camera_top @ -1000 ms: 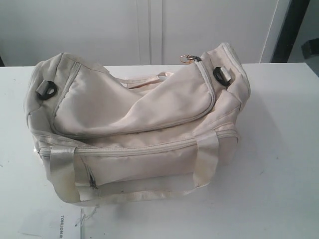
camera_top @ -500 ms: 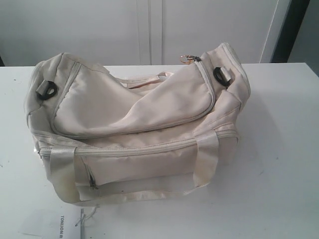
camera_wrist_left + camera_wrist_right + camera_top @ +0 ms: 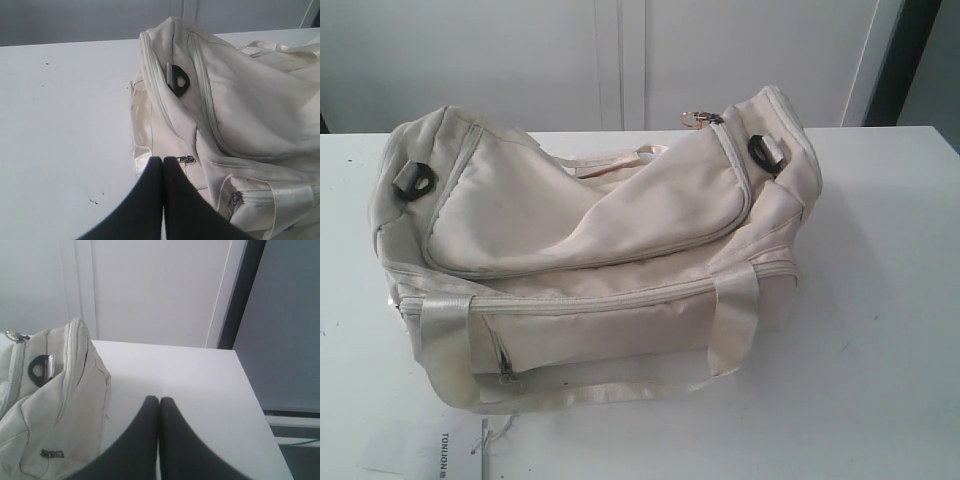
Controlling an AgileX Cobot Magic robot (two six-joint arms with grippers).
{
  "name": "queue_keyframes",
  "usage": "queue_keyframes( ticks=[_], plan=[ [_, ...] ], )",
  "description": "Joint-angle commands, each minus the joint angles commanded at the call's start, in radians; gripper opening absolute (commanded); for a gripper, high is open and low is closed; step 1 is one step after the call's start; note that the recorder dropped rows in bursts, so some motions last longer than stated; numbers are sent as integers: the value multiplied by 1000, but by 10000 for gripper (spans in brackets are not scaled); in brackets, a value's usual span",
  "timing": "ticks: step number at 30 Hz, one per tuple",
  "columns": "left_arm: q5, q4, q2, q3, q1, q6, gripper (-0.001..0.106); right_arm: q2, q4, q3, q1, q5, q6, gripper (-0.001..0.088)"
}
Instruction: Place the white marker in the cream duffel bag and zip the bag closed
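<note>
Surface (image 3: 880,300): plain white tabletop with a few dark specks. A printed sheet (image 3: 440,455) lies at its near edge and is cut off by the frame. Behind it is a pale panelled wall (image 3: 620,60), with a dark upright frame (image 3: 910,60) at the right.

The cream bag (image 3: 590,230) sits on the surface, slumped in the middle, its long side facing the exterior view. One shiny handle (image 3: 445,345) droops over the front, and there is a black strap ring (image 3: 417,180) at each end. A gold zip pull (image 3: 700,118) stands at the right end of the top flap. I cannot tell whether the flap's far edge is fully shut, because the folds hide it.

White marker: not to be made out in any view.

Neither arm shows in the exterior view — only the wrist cameras catch them. The left gripper (image 3: 162,162) hovers well short of the bag's left end, its dark fingers pressed together and pinching nothing. This view also shows a small metal end zip pull (image 3: 186,159), which the exterior view misses. The right gripper (image 3: 159,401) is beside the bag's right end, over bare surface — its fingers are likewise pressed together and empty. The fingers in both views run out of frame and are blurred.
</note>
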Motion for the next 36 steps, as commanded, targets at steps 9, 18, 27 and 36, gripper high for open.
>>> queue_keyframes(
  ticks=[9,18,27,36],
  plan=[
    [-18,0,-141,67,0,0,0,-186,0,92,0,-33,0,0],
    [-40,-4,-268,108,0,0,0,-314,0,145,0,-56,-8,0],
    [-32,-4,-326,108,0,-8,0,-378,0,175,0,-65,-23,0],
    [7,-4,-326,108,0,0,0,-382,0,175,0,-69,-23,0]
  ],
)
